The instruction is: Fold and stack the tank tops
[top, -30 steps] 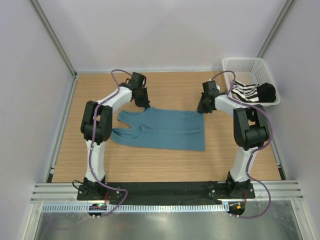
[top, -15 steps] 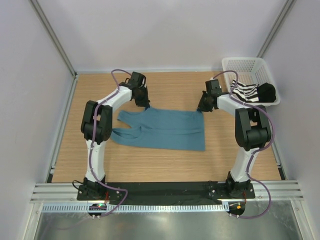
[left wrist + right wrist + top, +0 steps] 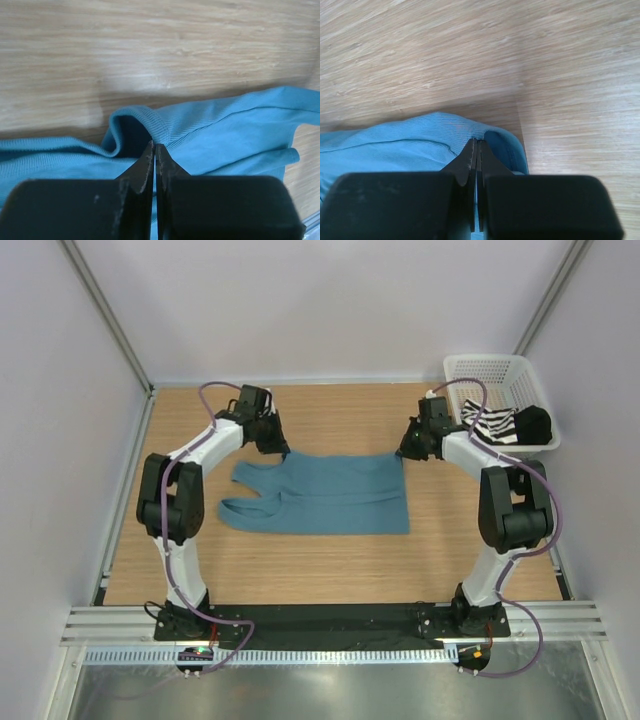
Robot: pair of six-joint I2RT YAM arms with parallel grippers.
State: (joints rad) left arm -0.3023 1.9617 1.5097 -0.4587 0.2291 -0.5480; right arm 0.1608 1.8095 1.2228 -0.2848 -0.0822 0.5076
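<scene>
Currently: my left gripper (image 3: 283, 452) and right gripper (image 3: 403, 453) clamp the far edge of the teal tank top (image 3: 330, 495), near the basket (image 3: 487, 362).

A spread tank top (image 3: 330, 495) lies mid-worktop (image 3: 330, 570). The left hand (image 3: 283, 452) grips its 11 o'clock corner and the right hand (image 3: 403, 455) its 1 o'clock corner. At 2 o'clock, a basket (image 3: 488, 370) holds the second tank top (image 3: 490, 425).

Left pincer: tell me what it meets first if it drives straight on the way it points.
The teal top: the left pincer is shut on its raised edge. Right behind, likely the wooden table; depth is unclear.
</scene>
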